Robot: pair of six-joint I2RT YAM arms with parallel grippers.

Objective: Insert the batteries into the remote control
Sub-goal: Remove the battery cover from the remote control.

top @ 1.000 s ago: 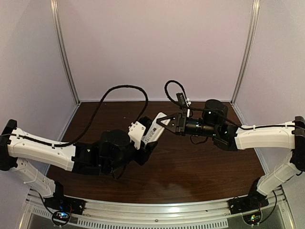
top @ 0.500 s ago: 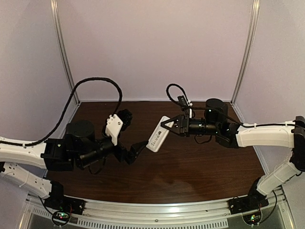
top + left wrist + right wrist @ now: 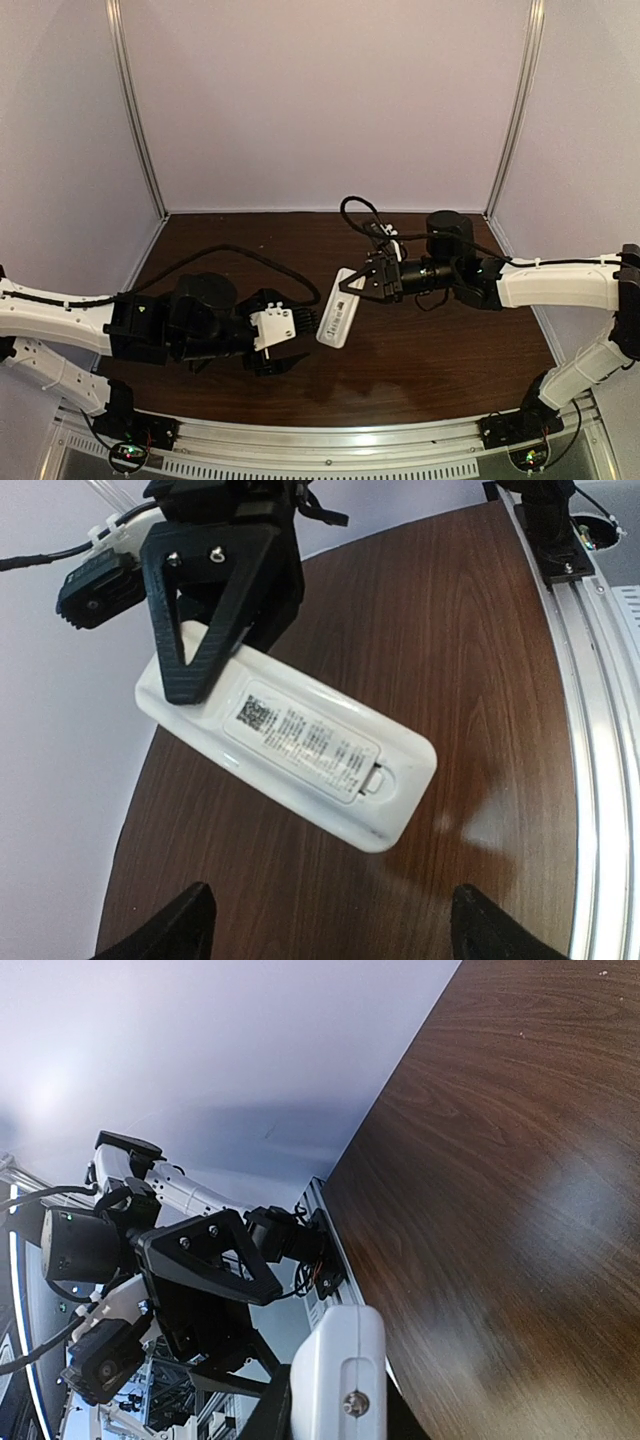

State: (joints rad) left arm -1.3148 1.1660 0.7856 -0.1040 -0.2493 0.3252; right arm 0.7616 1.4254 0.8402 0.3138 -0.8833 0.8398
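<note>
The remote control [image 3: 337, 320] is a white handset held in the air above the table, with my right gripper [image 3: 352, 290] shut on its far end. In the left wrist view the remote control [image 3: 300, 745] shows its back, with a printed label and a cover with a small latch, and a black finger of the right gripper [image 3: 215, 600] is clamped on its upper end. My left gripper [image 3: 292, 336] stands open just left of the remote, not touching it; its fingertips [image 3: 190, 925] are spread wide below the handset. The batteries are out of view.
The dark wood table [image 3: 420, 360] lies under both arms, with purple walls round three sides. A metal rail [image 3: 330, 445] runs along the near edge. A black cable [image 3: 220, 252] loops over the left arm. In the right wrist view the remote's end [image 3: 335, 1360] fills the bottom.
My left gripper, which was up against the remote a second ago, has opened, pulled back to the left and come round lower. The right gripper has tipped the remote slightly downward.
</note>
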